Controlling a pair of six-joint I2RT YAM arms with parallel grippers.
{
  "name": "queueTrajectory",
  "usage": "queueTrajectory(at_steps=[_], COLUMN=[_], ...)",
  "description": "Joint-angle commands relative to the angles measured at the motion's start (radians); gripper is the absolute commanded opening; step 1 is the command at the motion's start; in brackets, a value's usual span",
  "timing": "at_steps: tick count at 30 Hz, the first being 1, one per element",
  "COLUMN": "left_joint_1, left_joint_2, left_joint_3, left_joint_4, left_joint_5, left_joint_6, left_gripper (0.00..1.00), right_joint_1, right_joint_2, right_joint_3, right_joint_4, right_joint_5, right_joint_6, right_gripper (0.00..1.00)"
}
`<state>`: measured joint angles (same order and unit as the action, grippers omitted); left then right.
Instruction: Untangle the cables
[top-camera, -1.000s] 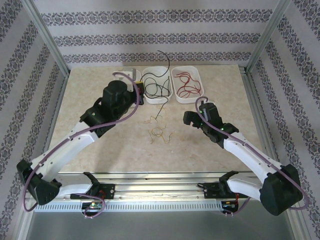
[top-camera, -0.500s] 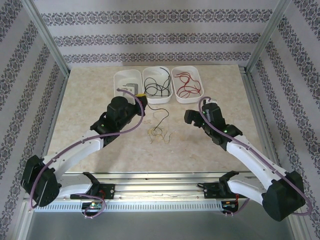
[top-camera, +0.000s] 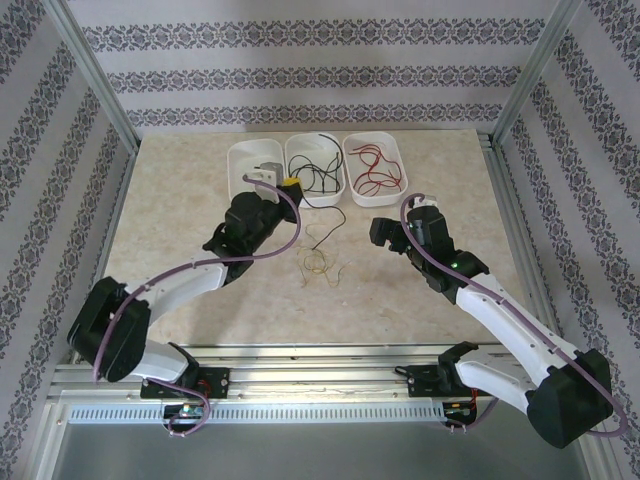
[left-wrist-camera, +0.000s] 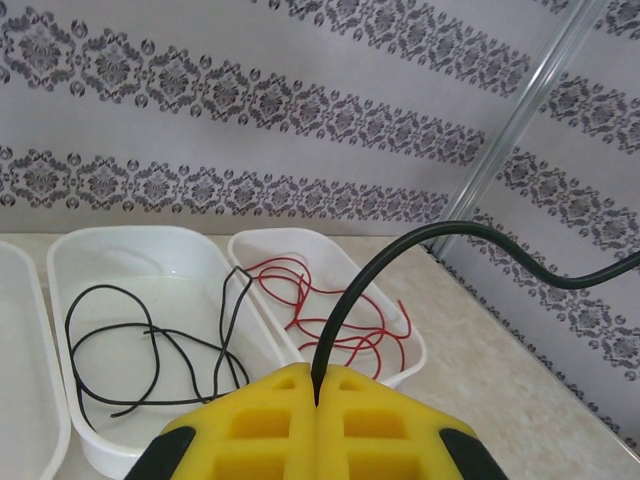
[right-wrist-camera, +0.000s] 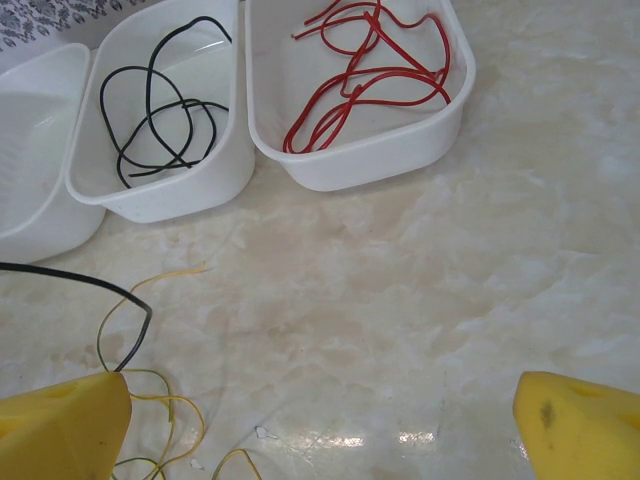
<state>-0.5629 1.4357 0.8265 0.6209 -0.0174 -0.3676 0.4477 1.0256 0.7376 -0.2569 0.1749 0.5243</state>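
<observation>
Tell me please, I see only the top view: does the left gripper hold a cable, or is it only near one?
Observer: It holds one. In the left wrist view the left gripper is shut on a black cable, which rises from the closed jaws and bends to the right.
Operator: Thank you. And is the right gripper open or shut? From above I cannot tell.
Observer: It is open. In the right wrist view the right gripper has its jaws wide apart over the table, with no cable between them.
</observation>
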Motion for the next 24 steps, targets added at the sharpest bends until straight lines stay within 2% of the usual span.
queueTrajectory(at_steps=[1, 10, 18, 24], left_joint_1=[0.01, 0.011, 0.037, 0.105], left_joint_2=[0.037, 0.126, 0.038, 0.031], left_joint_3=[0.001, 0.053, 0.263, 0.376], left_joint_4=[0.099, 0.12, -0.19, -0.256], left_joint_5=[0.016, 0.03, -0.021, -0.015], left_joint_6=[-0.048, -0.049, 0.092, 0.14], left_gripper=[0.0, 0.0, 0.0, 0.0], right_joint_1=[0.009, 0.009, 0.009, 0.01], right_joint_2=[0.003, 0.011, -0.012, 0.003], right_joint_3=[0.016, 0.015, -0.001, 0.008], right_joint_4=[0.013, 0.013, -0.004, 0.0], right_joint_5=[0.021, 0.02, 0.04, 0.036], right_joint_6=[-0.013, -0.014, -0.018, -0.015], right_gripper=[0.98, 0.98, 0.98, 0.98])
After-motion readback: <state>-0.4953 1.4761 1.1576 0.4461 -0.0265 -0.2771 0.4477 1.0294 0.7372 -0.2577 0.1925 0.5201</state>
